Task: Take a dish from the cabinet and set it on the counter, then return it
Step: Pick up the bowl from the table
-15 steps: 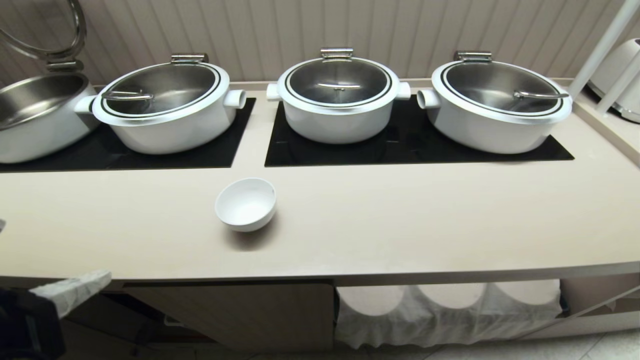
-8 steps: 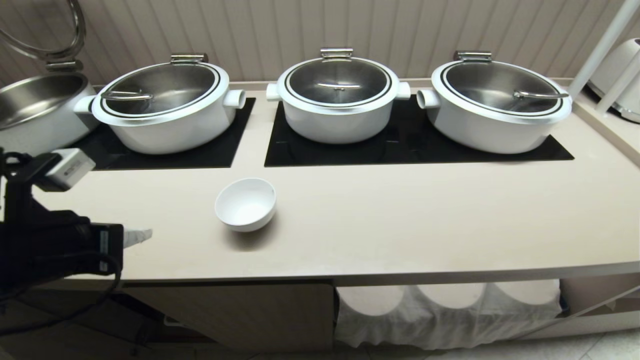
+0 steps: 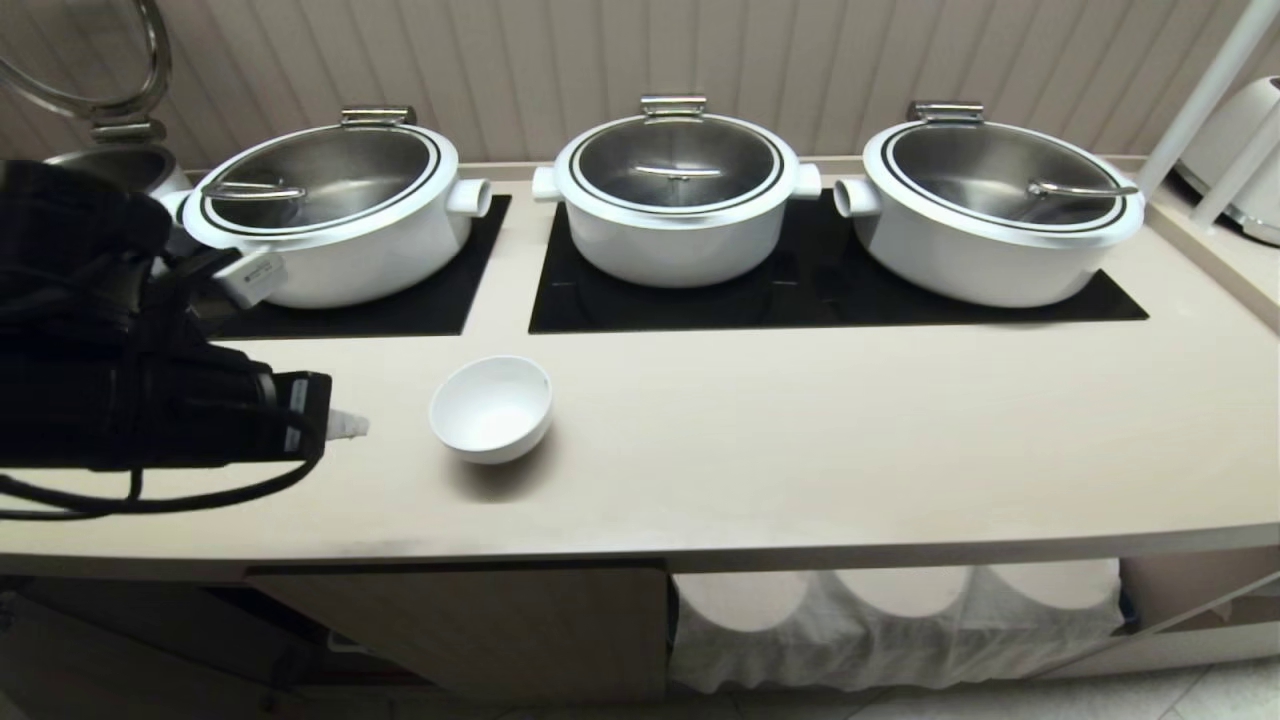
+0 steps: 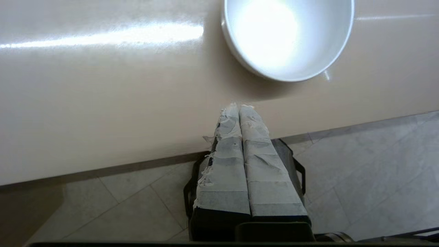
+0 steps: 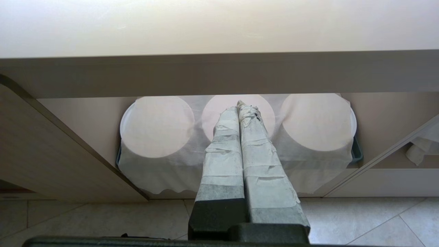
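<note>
**Mia:** What is around the bowl (image 3: 491, 408)?

**Ben:** Three big white pots (image 3: 676, 195) with shiny lids stand behind it on black plates (image 3: 820, 290). A fourth pot (image 3: 125, 165) at the far left is mostly hidden by the black left arm. Nothing lies between the bowl and the left gripper (image 3: 352, 426).

**Mia:** Where is the bowl?

**Ben:** It sits on the beige surface (image 3: 800, 450), near the front edge, in front of the gap between the two black plates. The left gripper is just beside it, on its left, not touching.

**Mia:** Which way does the bowl face?

**Ben:** It stands upright with its open mouth up. It is round, so it has no long side.

**Mia:** Are the fingers open?

**Ben:** No. The left fingers (image 4: 255, 137) are pressed together and hold nothing. The right gripper (image 5: 239, 104) hangs low in front of the cupboard (image 3: 480, 625), and its fingers (image 5: 255, 144) are closed and empty too.

**Mia:** What is hard to see?

**Ben:** In the left wrist view the top of the bowl is cut off. Under the surface, a white cloth (image 3: 890, 625) covers three round shapes, so I cannot tell what they are.
</note>
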Robot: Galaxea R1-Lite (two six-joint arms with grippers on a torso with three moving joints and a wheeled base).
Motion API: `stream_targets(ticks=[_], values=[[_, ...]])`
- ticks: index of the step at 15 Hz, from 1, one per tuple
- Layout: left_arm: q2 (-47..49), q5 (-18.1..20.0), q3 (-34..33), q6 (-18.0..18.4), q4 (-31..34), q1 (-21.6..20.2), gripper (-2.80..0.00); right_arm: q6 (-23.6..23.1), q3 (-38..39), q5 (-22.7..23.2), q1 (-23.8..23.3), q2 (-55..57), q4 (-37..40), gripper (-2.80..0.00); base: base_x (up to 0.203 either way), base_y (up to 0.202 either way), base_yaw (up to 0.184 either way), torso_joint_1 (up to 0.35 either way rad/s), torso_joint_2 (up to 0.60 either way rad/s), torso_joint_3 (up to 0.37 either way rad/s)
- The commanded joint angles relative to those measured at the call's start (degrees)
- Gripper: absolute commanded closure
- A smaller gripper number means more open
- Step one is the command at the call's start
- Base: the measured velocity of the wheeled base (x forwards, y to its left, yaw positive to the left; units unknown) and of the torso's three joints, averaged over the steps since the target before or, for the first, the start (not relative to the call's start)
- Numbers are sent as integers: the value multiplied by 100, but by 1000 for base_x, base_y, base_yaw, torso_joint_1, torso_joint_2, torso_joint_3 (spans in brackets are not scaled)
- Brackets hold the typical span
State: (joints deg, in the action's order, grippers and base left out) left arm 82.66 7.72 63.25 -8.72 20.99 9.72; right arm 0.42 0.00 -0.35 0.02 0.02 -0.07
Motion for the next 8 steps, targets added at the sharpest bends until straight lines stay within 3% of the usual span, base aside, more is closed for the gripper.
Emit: stream_targets(ticks=[1,5,8], values=[[389,0,420,-63,43,176,0,2,0,0,-2,-2,-1,0,0,0,0,0,0,0],[844,0,1364,-131,846,323,0,2,0,0,-1,-2,-1,0,0,0,0,0,0,0],[1121,-58,1858,-428,1265,452,0,2,0,0,3,-2,-1,0,0,0,0,0,0,0]])
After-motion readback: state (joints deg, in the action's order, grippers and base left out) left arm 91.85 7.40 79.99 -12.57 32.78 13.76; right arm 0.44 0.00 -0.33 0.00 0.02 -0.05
